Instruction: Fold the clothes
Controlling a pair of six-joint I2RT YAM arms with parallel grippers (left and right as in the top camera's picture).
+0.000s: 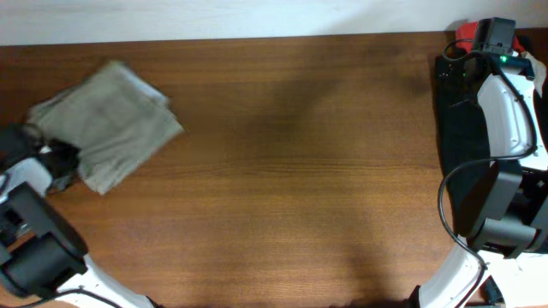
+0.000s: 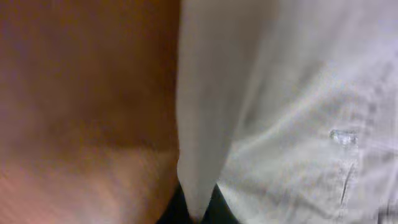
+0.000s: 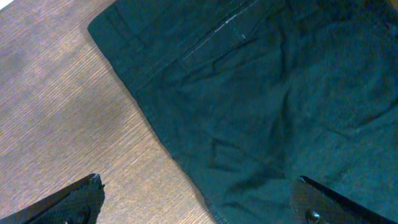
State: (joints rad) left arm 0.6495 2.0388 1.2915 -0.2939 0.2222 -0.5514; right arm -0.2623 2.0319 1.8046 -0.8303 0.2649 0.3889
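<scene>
The khaki shorts (image 1: pixel 107 124) lie folded in a compact bundle at the far left of the table. My left gripper (image 1: pixel 62 162) is at their near left edge. In the left wrist view a fold of the pale khaki cloth (image 2: pixel 280 112) runs down between the dark jaws (image 2: pixel 198 210), which are shut on it. My right gripper (image 3: pixel 199 205) is open and empty, hovering over the edge of a black garment (image 3: pixel 267 93), one finger over wood, the other over cloth. The black garment (image 1: pixel 454 128) lies at the right edge, under the right arm (image 1: pixel 505 111).
A red garment (image 1: pixel 465 34) shows at the back right corner beside the right arm's wrist. The brown wooden table (image 1: pixel 300 171) stretches between the two piles. The table's back edge meets a white wall.
</scene>
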